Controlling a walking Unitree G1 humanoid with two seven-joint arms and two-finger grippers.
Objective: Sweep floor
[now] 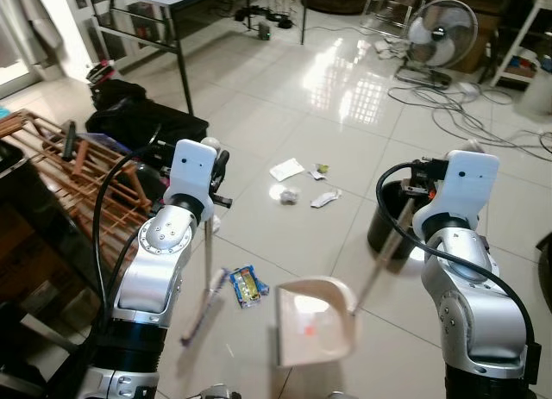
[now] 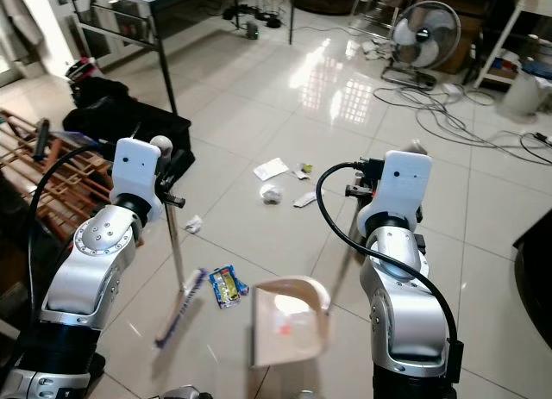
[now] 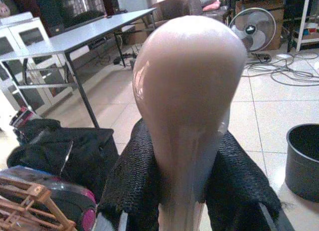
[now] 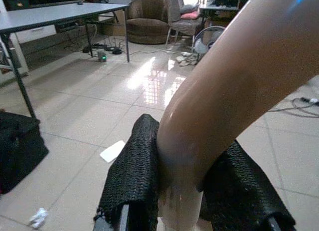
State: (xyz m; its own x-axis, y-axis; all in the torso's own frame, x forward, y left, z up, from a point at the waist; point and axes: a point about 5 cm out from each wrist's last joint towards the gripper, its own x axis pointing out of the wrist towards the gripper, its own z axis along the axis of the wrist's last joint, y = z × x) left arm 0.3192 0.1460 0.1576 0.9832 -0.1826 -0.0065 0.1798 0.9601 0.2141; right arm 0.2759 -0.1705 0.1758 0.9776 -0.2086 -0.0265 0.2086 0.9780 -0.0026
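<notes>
Our left gripper (image 3: 187,191) is clamped on the broom handle (image 1: 207,252), its head (image 1: 203,306) on the tiles; our right gripper (image 4: 187,191) is clamped on the dustpan handle (image 1: 384,252), the dustpan (image 1: 315,323) resting to the right of the broom head. The wrapper (image 1: 247,286) lies between them, just beside the broom head, so a short rightward sweep suits. More scraps (image 1: 297,185) lie well ahead, toward the bin (image 1: 392,222).

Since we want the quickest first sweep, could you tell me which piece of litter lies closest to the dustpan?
The blue and yellow wrapper, lying just left of the dustpan beside the broom head. The white scraps lie farther out.
</notes>
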